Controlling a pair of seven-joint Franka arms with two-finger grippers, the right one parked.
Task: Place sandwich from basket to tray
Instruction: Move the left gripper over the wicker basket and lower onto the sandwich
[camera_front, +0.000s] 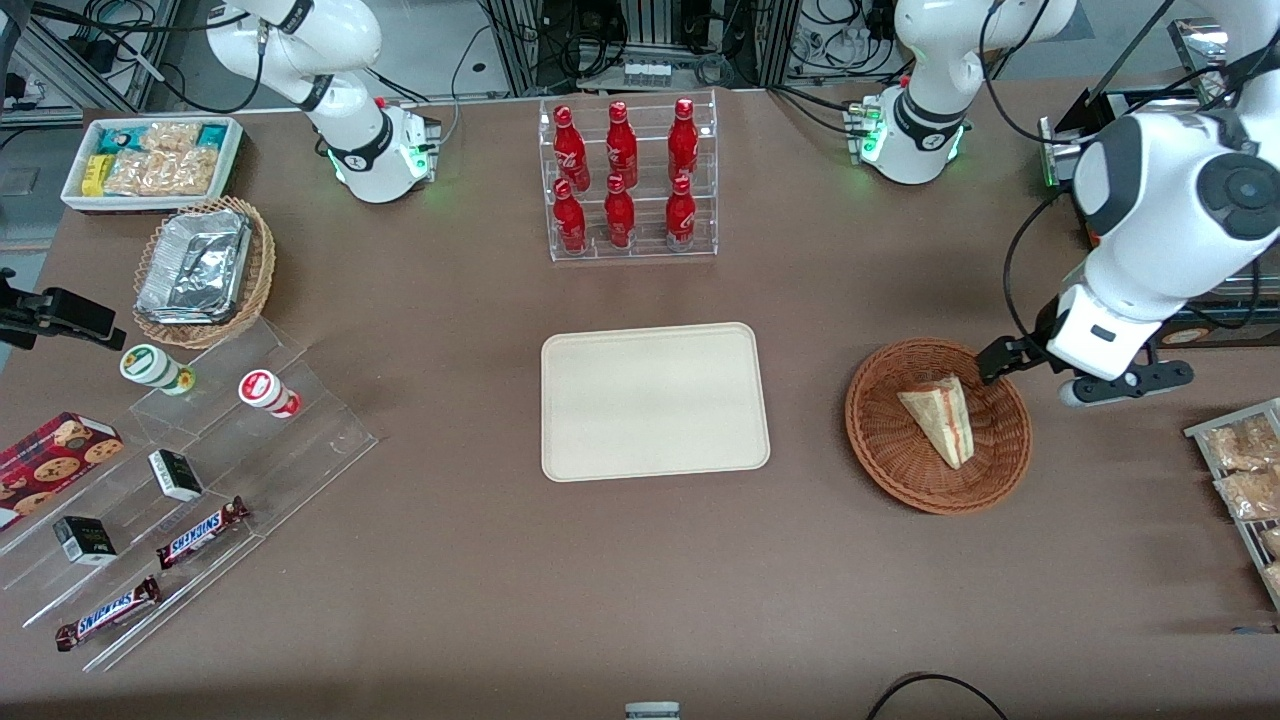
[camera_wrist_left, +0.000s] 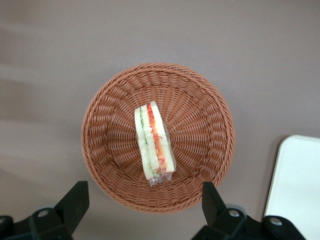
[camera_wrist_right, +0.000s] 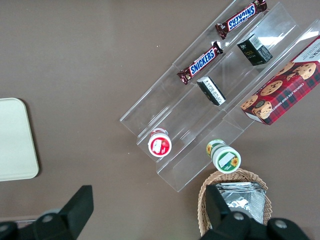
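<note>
Nearest our wrist camera, the gripper (camera_wrist_left: 142, 207) hangs above the basket (camera_wrist_left: 210, 117) with its fingers spread wide and nothing between them, their bases cut off by the frame. We see the sandwich (camera_wrist_left: 154, 142) lying in the basket's middle, below the gripper, the tray (camera_front: 655, 401) apart beside it.

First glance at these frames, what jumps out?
The sandwich lying in the reddish-brown wicker basket, with the left arm's end effector open above the basket. The cream tray sits bare mid-table beside it. Farther from the camera stands a clear rack of red bottles.
</note>
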